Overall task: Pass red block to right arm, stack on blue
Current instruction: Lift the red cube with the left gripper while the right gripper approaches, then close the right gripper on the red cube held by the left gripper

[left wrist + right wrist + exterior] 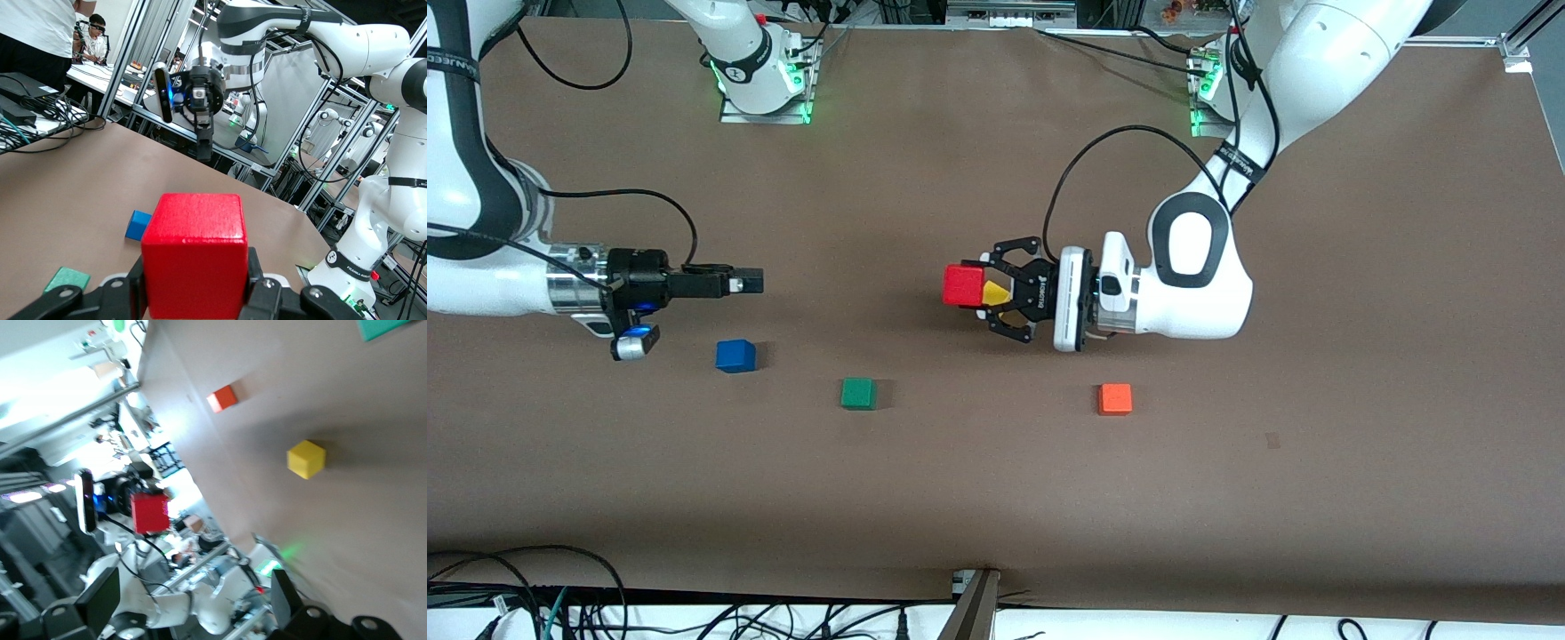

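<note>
My left gripper (971, 286) is shut on the red block (964, 285) and holds it in the air over the middle of the table, lying level and pointing toward the right arm. The block fills the left wrist view (195, 253), clamped between the black fingers (263, 293). It also shows in the right wrist view (149, 512). My right gripper (751, 282) is open and empty, in the air facing the block, over the table close to the blue cube (735, 356). The right gripper also shows in the left wrist view (205, 143), and so does the blue cube (138, 225).
A yellow cube (997, 293) lies on the table under the left gripper. A green cube (858, 393) and an orange cube (1115, 399) lie nearer the front camera. The table is covered in brown paper. Cables hang along its front edge (978, 596).
</note>
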Controlling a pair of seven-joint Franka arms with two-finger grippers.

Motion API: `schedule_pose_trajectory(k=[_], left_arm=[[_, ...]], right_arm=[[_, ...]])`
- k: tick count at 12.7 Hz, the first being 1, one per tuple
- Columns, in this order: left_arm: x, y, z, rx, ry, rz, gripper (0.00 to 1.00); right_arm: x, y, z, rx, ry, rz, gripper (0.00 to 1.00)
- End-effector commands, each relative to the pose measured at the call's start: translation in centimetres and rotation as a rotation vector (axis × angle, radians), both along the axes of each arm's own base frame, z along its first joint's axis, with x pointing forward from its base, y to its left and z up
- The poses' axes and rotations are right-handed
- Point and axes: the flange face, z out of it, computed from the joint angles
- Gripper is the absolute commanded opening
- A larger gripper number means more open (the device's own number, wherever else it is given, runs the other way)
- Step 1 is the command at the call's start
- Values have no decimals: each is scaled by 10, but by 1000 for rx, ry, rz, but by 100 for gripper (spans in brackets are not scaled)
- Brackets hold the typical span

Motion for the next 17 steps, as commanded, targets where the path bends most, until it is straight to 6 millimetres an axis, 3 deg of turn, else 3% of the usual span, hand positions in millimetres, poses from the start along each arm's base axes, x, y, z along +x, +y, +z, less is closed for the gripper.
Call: schedule_pose_trajectory(k=[1,4,8,11,13,17], left_arm=[[7,-4,1,-22,-72,26,24],[9,-5,-10,-6,-196,41,24],[3,-16,-15,-26,-167,51,24],[1,-19,-15,-32,-159,54,24],[1,-19,-15,-33,-157,56,24],[3,-15,-17,-32,-160,59,24]], right_arm=[[-16,42,-16,53,25,-79,100],[-16,82,-19,37,8,-122,100],[-20,129,-26,42,-8,-170,100],[-22,145,-40,52,-15,-160,100],[-22,149,-39,51,-20,-156,100],[-25,179,-49,60,-40,-185,100]])
